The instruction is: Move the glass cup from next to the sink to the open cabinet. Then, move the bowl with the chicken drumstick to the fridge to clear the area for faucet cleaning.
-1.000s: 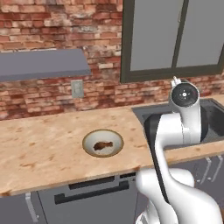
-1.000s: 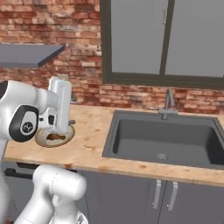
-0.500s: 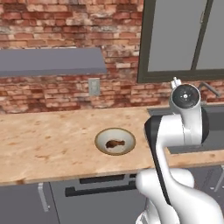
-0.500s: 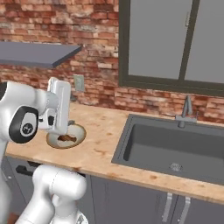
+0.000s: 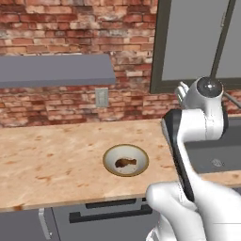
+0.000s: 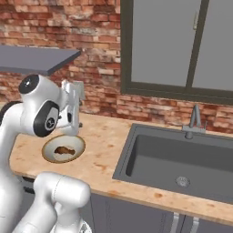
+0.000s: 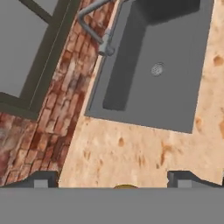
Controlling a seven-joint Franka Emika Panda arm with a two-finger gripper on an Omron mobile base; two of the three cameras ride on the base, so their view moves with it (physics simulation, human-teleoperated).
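The fingers (image 7: 113,180) stand spread to their widest with nothing between them; their two dark tips rise at the bottom of the hand view, and between them only the golden-tan edge of the bowl (image 7: 125,187) peeps up from below. The gripper itself hangs above the bench (image 6: 107,150), just over the far rim of the bowl, tilted so that it looks along the bench toward the sink (image 7: 162,61) and the faucet (image 7: 94,28).

The whole scene has slid sideways in both base views over the last second. That is the base driving, not the things moving. The bowl (image 5: 125,160), which sat toward the left of the left base view, now lies nearly at its middle, close to the front edge of the bench, and the arm has changed its pose, its wrist lifting and tilting. The fingers have stayed wide open throughout.

In the right base view the bowl (image 6: 63,149) rests near the left end of the bench, well apart from the sink (image 6: 182,159), with the chicken drumstick (image 6: 65,149) lying in its cream centre. No glass cup stands beside the sink in these views, so I judge the cup step is done and the robot is lining itself up on the bowl. The bowl is untouched as yet; a descent onto its rim looks like the coming move.
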